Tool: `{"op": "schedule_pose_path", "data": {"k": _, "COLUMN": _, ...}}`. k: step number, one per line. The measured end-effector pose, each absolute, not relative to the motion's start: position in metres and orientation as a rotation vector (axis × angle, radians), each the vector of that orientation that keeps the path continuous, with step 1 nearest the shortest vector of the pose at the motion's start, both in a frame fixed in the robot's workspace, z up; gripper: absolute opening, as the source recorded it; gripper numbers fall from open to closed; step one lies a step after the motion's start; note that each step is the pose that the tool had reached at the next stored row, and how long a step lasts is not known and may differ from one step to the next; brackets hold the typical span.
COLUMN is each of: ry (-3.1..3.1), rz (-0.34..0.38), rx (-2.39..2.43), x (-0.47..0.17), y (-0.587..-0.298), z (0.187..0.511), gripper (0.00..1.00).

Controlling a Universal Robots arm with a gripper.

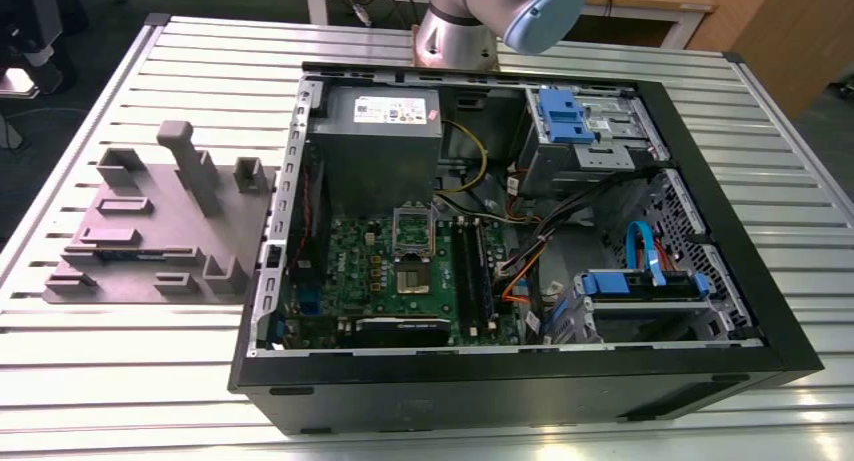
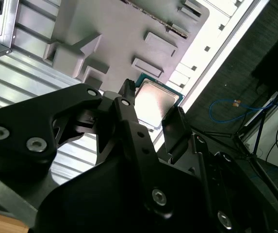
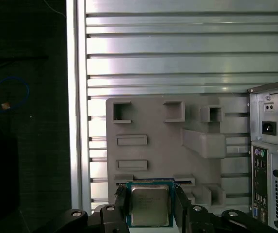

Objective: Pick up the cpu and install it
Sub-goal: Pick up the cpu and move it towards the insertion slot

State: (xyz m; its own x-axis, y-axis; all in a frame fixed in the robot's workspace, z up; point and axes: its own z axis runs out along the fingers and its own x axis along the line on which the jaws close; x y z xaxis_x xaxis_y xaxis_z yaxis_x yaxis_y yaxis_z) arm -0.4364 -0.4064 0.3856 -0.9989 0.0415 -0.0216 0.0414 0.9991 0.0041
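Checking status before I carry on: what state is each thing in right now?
gripper: shut on the cpu.
cpu: held clear above the grey fixture, metal top facing the wrist cameras.
computer case: lying on its side, panel off, inside exposed.
grey fixture: flat on the table beside the case.

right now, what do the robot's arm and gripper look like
The arm is a silver-grey tube with a pale blue joint cap. The gripper is matte black: angular linkage plates studded with silver bolts, ending in two slim black fingers.
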Motion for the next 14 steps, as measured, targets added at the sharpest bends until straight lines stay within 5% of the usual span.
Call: {"op": "schedule_pose_path", "data": {"k": 14, "ry": 3.119, "rz": 0.006, "rx": 0.065, "x": -0.4335, "y": -0.4064, "z": 0.3856, "gripper": 0.47}}
